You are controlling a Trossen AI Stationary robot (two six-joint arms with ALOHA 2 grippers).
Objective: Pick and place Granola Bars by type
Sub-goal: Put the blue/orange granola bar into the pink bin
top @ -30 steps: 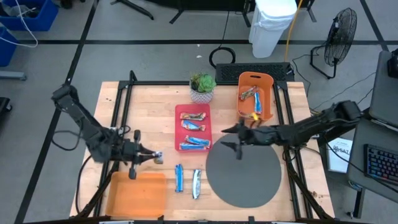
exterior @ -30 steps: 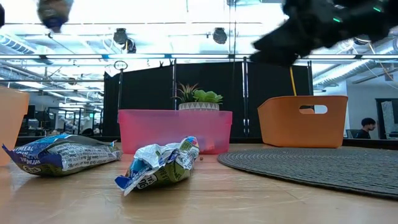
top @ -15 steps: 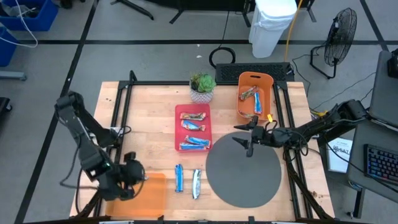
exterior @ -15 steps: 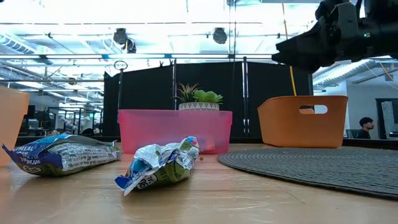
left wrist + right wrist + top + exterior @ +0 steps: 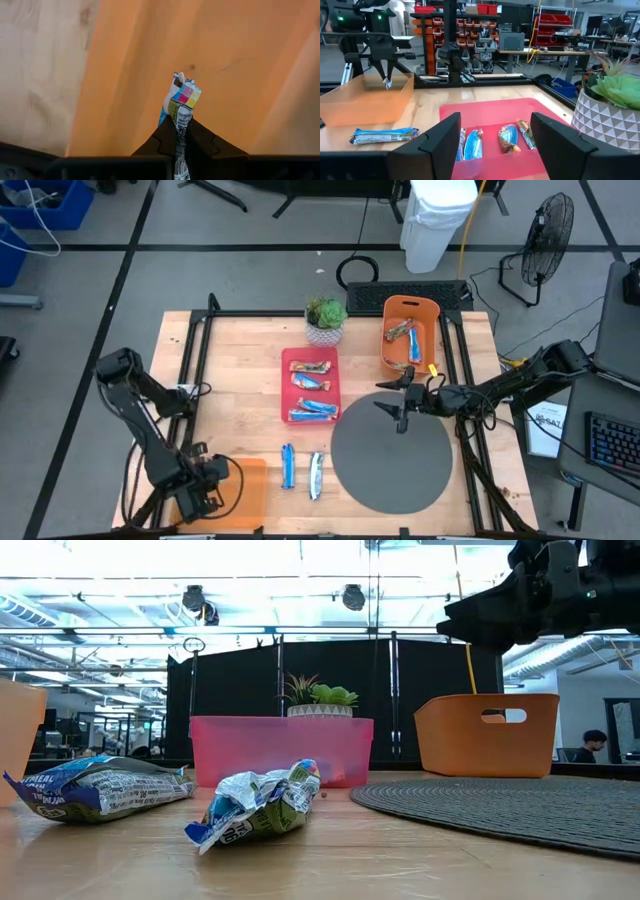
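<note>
My left gripper (image 5: 205, 490) hangs over the near-left orange tray (image 5: 245, 500), shut on a blue-and-white granola bar (image 5: 182, 97); the right wrist view shows it too (image 5: 386, 82). Two more blue-and-white bars lie flat on the wood (image 5: 288, 466) (image 5: 316, 475), and the low view shows them as well (image 5: 100, 788) (image 5: 255, 805). Several bars lie in the red tray (image 5: 311, 385), and others in the far orange bin (image 5: 410, 332). My right gripper (image 5: 397, 402) is open above the far edge of the dark round mat (image 5: 392, 460) and touches nothing. My left gripper pinches the bar between its two fingers, across the bar's upper part (image 5: 180, 116). The fingers point down from above. The bar hangs lifted clear below them, its free end (image 5: 184, 90) over the tray floor.
A potted plant (image 5: 325, 320) stands beyond the red tray. A black frame rail (image 5: 195, 350) runs along the table's left side, and another on the right (image 5: 462, 360). Bare wood lies between the orange tray and the red tray. A person (image 5: 592, 745) shows far off in the room.
My left gripper carried the bar from beside the two loose bars toward the table's near-left corner and turned downward over the orange tray, staying shut. My right gripper drew a little toward the table's right edge, then stopped.
</note>
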